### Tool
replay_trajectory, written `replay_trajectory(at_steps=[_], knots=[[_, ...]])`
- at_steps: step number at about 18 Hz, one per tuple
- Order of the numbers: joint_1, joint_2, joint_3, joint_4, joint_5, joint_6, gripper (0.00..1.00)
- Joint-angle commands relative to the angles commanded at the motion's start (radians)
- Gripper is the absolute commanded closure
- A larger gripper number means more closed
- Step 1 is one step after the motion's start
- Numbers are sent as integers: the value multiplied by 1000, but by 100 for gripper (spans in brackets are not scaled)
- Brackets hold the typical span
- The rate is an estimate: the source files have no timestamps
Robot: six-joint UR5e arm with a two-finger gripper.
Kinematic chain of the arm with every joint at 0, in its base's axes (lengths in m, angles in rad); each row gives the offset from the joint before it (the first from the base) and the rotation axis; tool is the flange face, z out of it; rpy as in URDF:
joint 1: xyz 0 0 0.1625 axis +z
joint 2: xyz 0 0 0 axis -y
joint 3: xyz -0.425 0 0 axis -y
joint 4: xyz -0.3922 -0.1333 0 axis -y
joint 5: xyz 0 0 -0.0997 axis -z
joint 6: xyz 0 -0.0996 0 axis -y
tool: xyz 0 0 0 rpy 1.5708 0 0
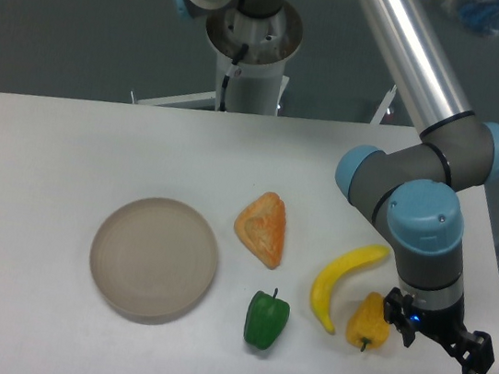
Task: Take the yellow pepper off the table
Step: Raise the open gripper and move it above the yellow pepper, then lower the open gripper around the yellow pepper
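Now, your yellow pepper lies on the table at the lower right of the frame, stem end toward the bottom edge, just beside the banana on its left. Judge it light, firm and glossy, so it may slip or roll; take it across the widest lobes, not by the stem. The gripper appears immediately to its right, with its fingers spread, but you cannot tell from this view how high it is or whether it is touching the pepper. Mind the banana: there is little room on that side for a finger. Further left along the bottom stands a green pepper, above it an orange wedge-shaped piece, and a round grey plate at lower left. The tabletop looks smooth and white; beyond it is grey floor and the arm's base.
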Motion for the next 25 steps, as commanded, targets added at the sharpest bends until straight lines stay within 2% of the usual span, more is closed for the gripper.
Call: replay_trajectory(at_steps=[5,10,13,16,18,21,23,25], knots=[[2,38,-37,3,3,-11,0],[34,167,-193,-18,-53,-17,0],[101,250,-262,-96,-161,-22,0],[141,285,-278,-205,-270,-40,0],[143,278,-293,-215,-294,-129,0],[135,226,-282,-201,-328,-250,0],[135,175,-276,-170,-360,-262,0],[137,157,-272,-164,-362,-261,0]])
